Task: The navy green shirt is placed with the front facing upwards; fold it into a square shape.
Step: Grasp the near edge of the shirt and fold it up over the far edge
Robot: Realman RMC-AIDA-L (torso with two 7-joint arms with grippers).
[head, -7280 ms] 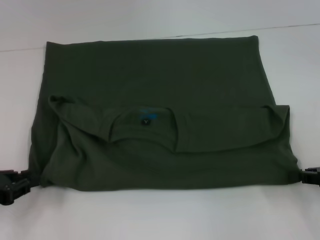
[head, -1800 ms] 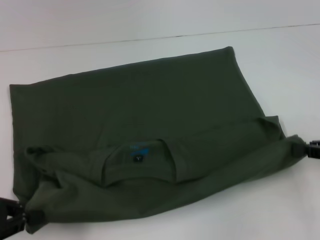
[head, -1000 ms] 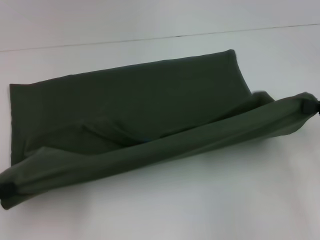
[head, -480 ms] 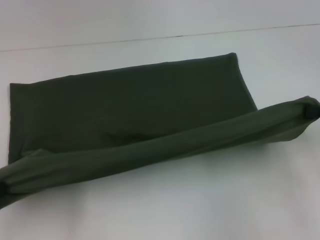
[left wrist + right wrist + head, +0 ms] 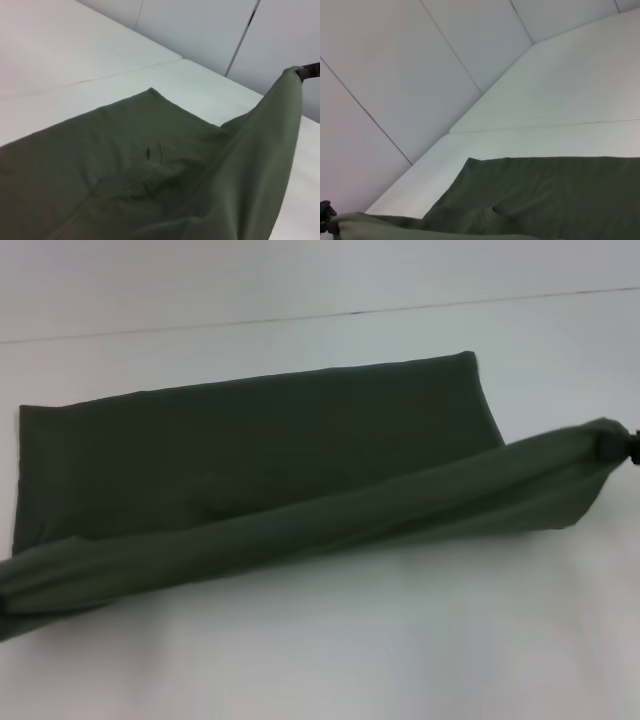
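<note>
The navy green shirt [image 5: 260,440] lies on the white table with its plain green side up; no letters or collar show. Its near edge [image 5: 300,530] is raised off the table as a long taut band running from the head view's lower left to its right edge. My right gripper [image 5: 612,445] is shut on the right end of that band and also shows as the right gripper [image 5: 310,71] from the left wrist. My left gripper [image 5: 326,217] holds the left end, which sits at the head view's left border. The far part of the shirt [image 5: 545,195] rests flat.
The white table [image 5: 400,640] extends bare in front of the shirt. A thin seam line [image 5: 350,312] crosses the table behind it. White wall panels [image 5: 420,75] stand beyond the table.
Both grippers have lifted the shirt's near edge off the table and carried it up and away from me. The collar is now hidden under the raised fold.
</note>
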